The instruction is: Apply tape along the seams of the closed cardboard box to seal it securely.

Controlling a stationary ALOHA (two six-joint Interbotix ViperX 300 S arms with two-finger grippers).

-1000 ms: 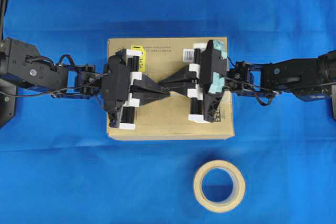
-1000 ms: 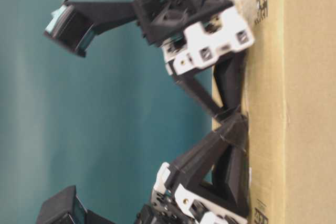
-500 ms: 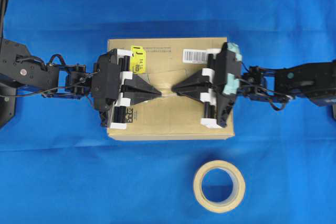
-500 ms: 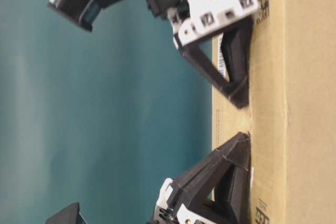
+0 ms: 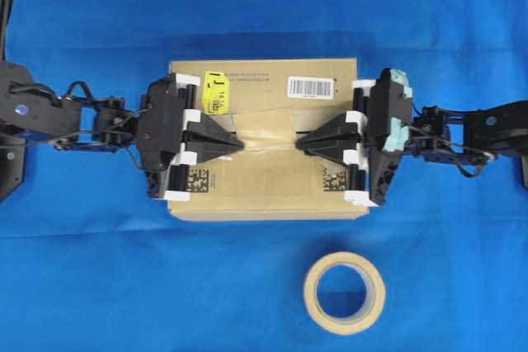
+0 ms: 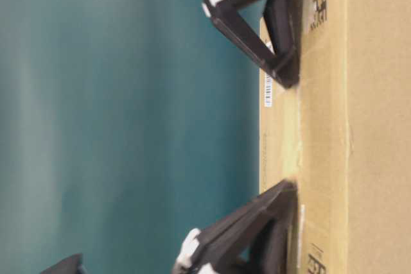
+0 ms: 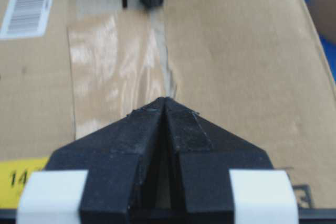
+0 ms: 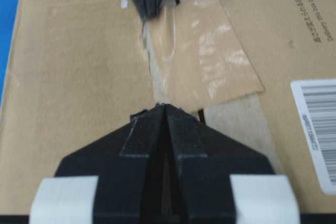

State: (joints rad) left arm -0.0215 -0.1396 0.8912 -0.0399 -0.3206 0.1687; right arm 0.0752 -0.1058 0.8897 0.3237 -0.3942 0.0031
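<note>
Drawn apart since a second ago, with the tape (image 5: 266, 131) lying lengthwise along the seams (image 7: 169, 80) between left gripper (image 5: 240, 145) and right gripper (image 5: 298, 145), both jaws pressed together.

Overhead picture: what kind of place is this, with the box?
Probably a robot test bench, not a real packing room: two robot arms meet over a cardboard box on a plain blue cloth, with only a tape roll beside it.
</note>
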